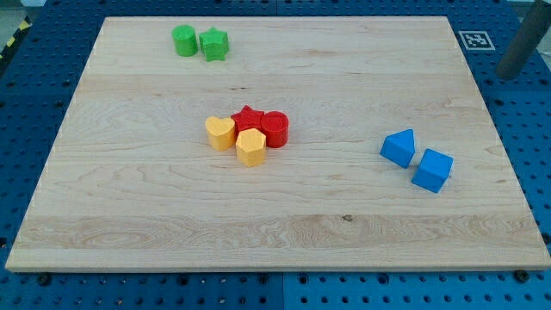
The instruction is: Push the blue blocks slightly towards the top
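Blue cube [432, 170] nearly touching blue triangular block [399, 147], view's right | my tip: in view, top right

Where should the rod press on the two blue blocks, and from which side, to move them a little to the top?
Judging by their pose, come from the view's bottom. The blue triangular block and the blue cube nearly touch and sit diagonally, the cube lower. Press each block's lower face near its middle, one at a time, so neither turns aside. My tip is shown; it is the lower end of the dark rod at the view's top right.
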{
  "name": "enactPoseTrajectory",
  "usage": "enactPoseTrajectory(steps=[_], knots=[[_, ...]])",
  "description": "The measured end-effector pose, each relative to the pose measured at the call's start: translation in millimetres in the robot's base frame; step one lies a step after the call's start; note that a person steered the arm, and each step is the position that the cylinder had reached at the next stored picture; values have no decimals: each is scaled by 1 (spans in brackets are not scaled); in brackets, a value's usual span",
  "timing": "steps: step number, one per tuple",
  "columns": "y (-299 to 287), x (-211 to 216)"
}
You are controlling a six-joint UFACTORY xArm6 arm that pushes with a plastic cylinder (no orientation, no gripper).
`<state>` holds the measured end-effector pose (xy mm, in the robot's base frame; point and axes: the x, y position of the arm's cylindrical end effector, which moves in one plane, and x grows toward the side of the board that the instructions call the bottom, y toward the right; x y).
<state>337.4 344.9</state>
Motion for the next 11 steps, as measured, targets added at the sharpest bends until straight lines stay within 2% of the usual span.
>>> enactPoseTrajectory(steps=[11], knots=[[0, 26]])
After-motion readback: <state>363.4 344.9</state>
